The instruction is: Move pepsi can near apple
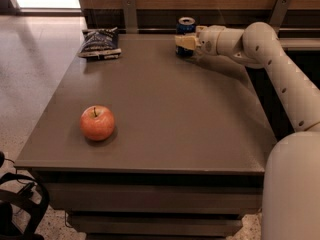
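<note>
Across the grey desk (pixel 190 109) from the round red-orange apple (pixel 97 123), the cream gripper (pixel 182 43) is hovering at the dark blue cylindrical pepsi can (pixel 186 24), presumably to fetch it; jaws' state unclear.

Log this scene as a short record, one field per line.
can: small dark blue cylindrical pepsi can, silver top, upright at the far edge of the grey-brown table
apple: round red-orange apple, front left, far from the can
gripper: cream two-finger gripper at the can, covering its lower front
other: dark blue-and-white snack bag, far left corner
status: can not yet near apple
</note>
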`<action>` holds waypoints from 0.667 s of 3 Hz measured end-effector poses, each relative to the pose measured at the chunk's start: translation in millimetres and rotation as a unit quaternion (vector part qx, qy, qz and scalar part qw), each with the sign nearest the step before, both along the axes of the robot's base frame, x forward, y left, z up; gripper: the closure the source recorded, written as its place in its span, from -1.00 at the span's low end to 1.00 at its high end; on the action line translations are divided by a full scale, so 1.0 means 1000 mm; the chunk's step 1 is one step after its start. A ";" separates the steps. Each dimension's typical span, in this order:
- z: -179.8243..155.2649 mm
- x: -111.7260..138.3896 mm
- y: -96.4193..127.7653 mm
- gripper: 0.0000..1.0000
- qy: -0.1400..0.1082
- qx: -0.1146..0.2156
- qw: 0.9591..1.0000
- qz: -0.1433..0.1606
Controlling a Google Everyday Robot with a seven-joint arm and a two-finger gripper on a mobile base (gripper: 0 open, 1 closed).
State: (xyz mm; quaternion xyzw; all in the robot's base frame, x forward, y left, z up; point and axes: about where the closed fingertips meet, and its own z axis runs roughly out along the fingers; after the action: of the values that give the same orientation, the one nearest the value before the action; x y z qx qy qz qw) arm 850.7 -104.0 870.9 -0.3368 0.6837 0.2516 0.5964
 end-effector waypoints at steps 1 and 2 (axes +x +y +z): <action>-0.001 0.000 0.003 1.00 0.001 0.000 1.000 0.002; -0.001 0.000 0.003 1.00 0.001 0.000 1.000 0.002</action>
State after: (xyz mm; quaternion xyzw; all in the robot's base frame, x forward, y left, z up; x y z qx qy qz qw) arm 850.9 -101.3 870.1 -0.3377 0.6835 0.2531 0.5957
